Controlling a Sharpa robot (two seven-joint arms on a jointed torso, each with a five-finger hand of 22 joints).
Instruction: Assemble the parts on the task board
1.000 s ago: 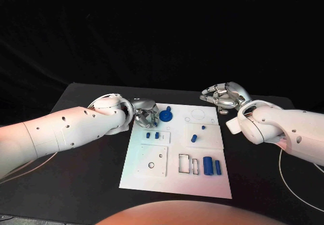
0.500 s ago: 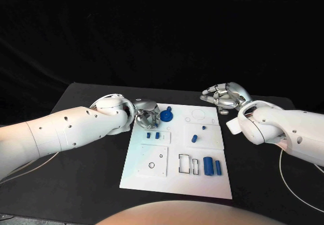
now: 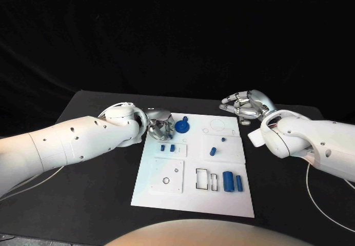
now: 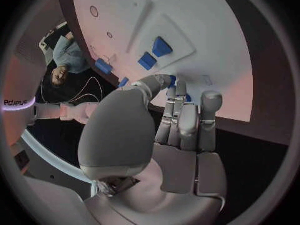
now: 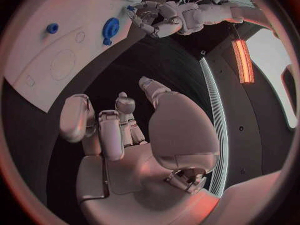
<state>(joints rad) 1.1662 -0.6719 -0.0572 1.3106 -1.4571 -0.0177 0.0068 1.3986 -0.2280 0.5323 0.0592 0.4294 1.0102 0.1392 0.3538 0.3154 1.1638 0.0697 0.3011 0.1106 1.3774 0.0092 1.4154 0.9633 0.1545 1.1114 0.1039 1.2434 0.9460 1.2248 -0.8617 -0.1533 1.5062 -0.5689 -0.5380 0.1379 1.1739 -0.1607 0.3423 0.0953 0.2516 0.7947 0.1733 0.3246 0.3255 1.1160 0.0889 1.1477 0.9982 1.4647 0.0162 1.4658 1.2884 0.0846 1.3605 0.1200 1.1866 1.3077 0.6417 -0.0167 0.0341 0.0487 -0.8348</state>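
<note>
The left hand (image 3: 157,124) hovers at the far left corner of the task board (image 3: 194,197), its fingers curled downward just beside the round blue part (image 3: 182,125). From the left wrist view the fingertips (image 4: 177,87) seem to close over something small and blue at the board's edge, but the palm hides the contact, so whether it is pinching a part cannot be told. Nearer the robot, two small blue parts (image 3: 167,147) sit in a recessed panel; further right two blue pegs sit on the board, and two longer blue parts (image 3: 232,181) lie side by side near the right edge. The right hand (image 3: 246,106) waits off the board's far right corner, above the black table (image 3: 96,169), fingers loosely curled and holding nothing.

The step in hand looks like picking or seating a piece at the far left corner. The next move probably calls for opening the left hand's fingers.
</note>
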